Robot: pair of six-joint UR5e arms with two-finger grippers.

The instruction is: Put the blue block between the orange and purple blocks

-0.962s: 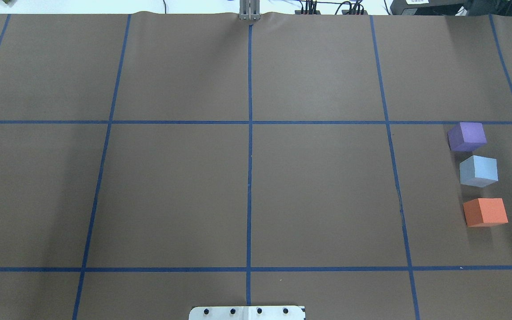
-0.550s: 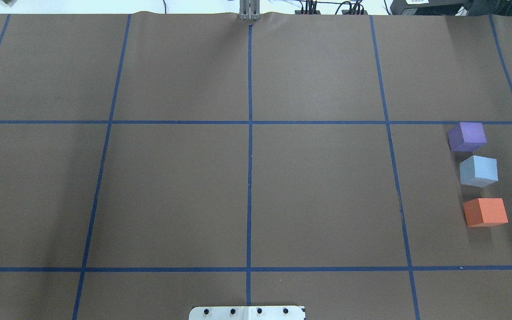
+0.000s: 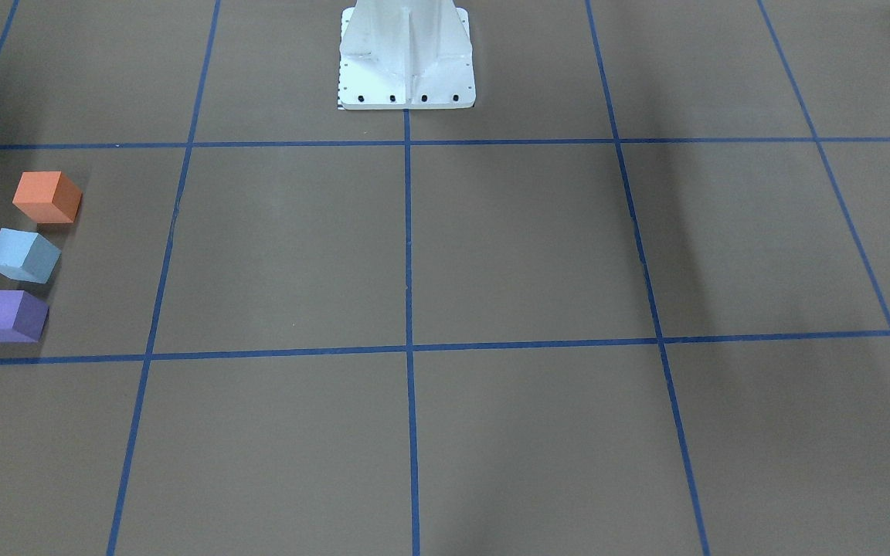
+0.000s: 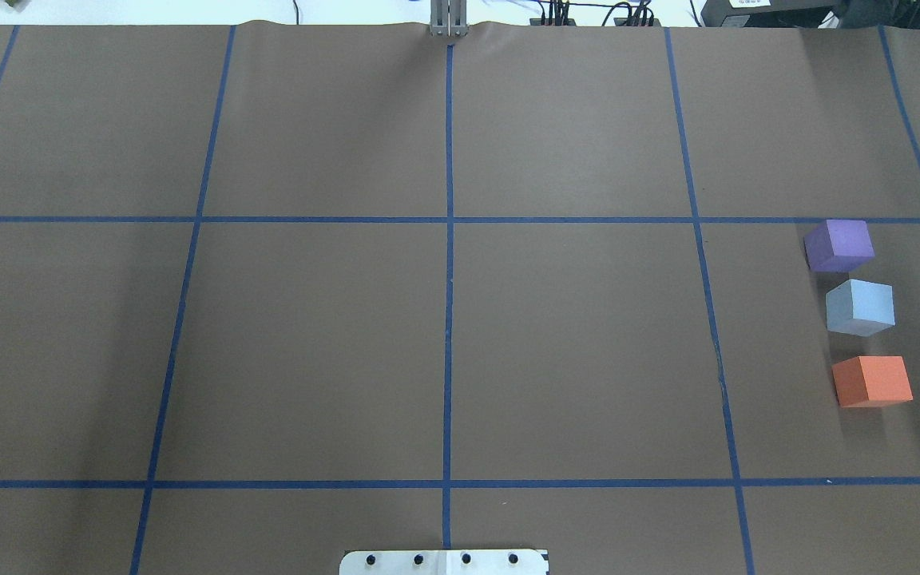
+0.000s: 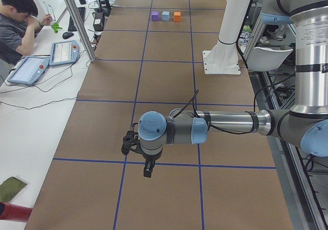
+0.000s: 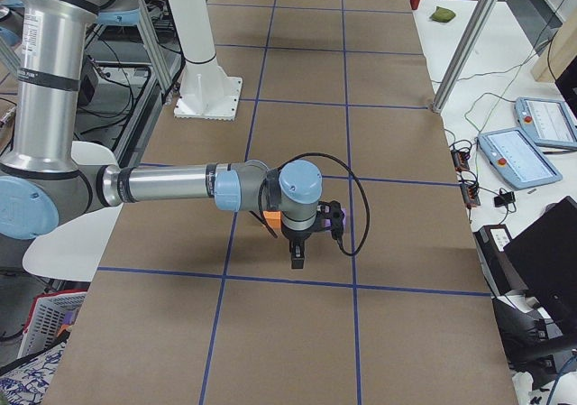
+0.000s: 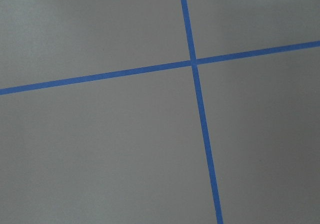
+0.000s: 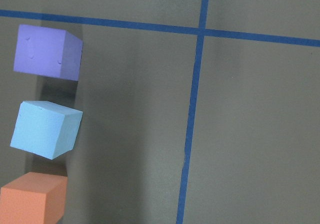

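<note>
The blue block (image 4: 862,306) stands on the brown table between the purple block (image 4: 842,243) and the orange block (image 4: 874,380), in a row at the right edge, with small gaps. It is turned slightly against the other two. The front view shows orange (image 3: 46,197), blue (image 3: 22,255) and purple (image 3: 8,315). The right wrist view shows purple (image 8: 48,52), blue (image 8: 46,129) and orange (image 8: 32,198) from above. My right gripper (image 6: 297,259) hangs above the blocks and hides most of them in the right view. My left gripper (image 5: 147,171) hangs over bare table. I cannot tell whether either is open.
The white robot pedestal (image 3: 406,54) stands at the table's middle near edge. Blue tape lines (image 4: 448,263) divide the brown paper into squares. An operator (image 5: 18,20) sits at a side table with tablets (image 5: 64,52). A metal post (image 5: 77,22) stands by the table.
</note>
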